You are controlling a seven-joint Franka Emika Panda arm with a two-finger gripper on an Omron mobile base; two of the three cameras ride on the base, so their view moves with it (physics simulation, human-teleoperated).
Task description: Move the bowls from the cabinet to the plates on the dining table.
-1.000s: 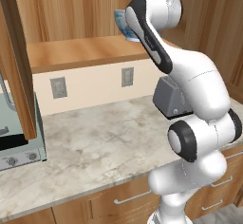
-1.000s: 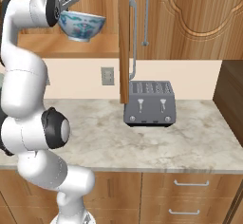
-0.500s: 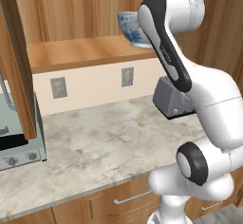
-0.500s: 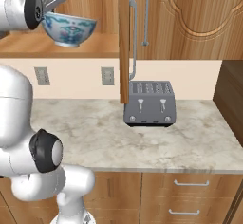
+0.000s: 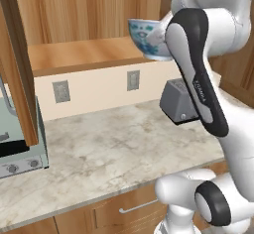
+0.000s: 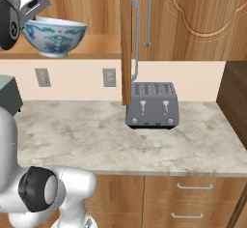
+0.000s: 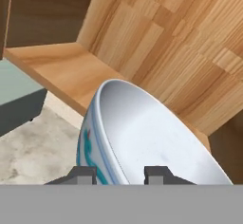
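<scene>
The white bowl [image 6: 54, 37] with the blue-teal pattern hangs upright in the air just in front of the open cabinet [image 5: 74, 54], level with its bare wooden shelf and above the marble counter [image 6: 120, 135]. The gripper [image 7: 121, 173] has its 2 fingers [image 7: 83, 174] clamped on the bowl's rim, 1 outside the wall and 1 inside. A grey toaster [image 6: 152, 105] stands on the counter to the right, well apart from the bowl, below a closed door with a silver handle [image 6: 149, 17].
</scene>
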